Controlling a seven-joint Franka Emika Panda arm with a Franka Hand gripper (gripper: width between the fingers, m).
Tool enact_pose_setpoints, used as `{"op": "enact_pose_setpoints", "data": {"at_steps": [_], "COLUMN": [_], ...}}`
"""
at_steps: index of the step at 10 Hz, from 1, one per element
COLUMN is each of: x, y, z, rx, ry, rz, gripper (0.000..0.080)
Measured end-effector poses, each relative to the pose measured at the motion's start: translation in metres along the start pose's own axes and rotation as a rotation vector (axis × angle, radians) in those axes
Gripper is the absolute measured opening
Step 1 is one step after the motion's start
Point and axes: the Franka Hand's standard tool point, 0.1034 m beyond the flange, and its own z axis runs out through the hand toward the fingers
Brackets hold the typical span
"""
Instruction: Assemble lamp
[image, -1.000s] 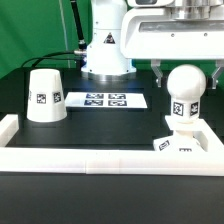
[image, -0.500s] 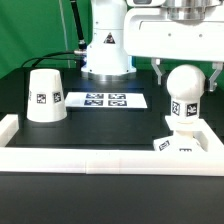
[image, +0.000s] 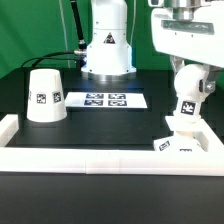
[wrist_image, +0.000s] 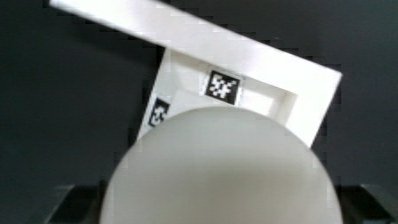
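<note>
The gripper (image: 191, 78) sits low over the bulb (image: 186, 100), its jaws straddling the ball on either side. The wrist view shows the bulb filling the space between two dark fingers, but whether the pads press on it or stand just off it I cannot tell.

Directly below the gripper, the bulb stands in the square base (image: 185, 143), leaning slightly rather than dead upright. That puts the first joint at least under way; how firmly the bulb is seated does not show. It may want more turning before it is home.

What is left, by my reading, is the shade (image: 45, 97). It rests mouth-down on the black table (image: 100, 130), well apart from the gripper, toward the exterior view's left, and it has yet to go over the bulb.

Between the gripper and the shade lies the marker board (image: 105, 100), flat and low, so a carried shade should pass above it. The white rim (image: 90, 160) runs just beside the base on the near side, leaving little room there. The arm's own pedestal (image: 107, 50) stands behind the board.
</note>
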Motion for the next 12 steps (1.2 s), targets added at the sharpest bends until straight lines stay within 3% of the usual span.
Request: {"op": "enact_pose_setpoints", "data": {"at_steps": [4,6,12], "x": [-0.0019,-0.0039,-0.002], "y": [-0.0028,-0.0038,-0.0036], "z": [0.0001,-0.0031,-0.0014], "rx": [0.017,-0.007,0.003], "ry": [-0.034,-0.039,-0.042], "rz": [0.207,0.01,-0.446], "gripper": [0.058,0.0686,0.0699]}}
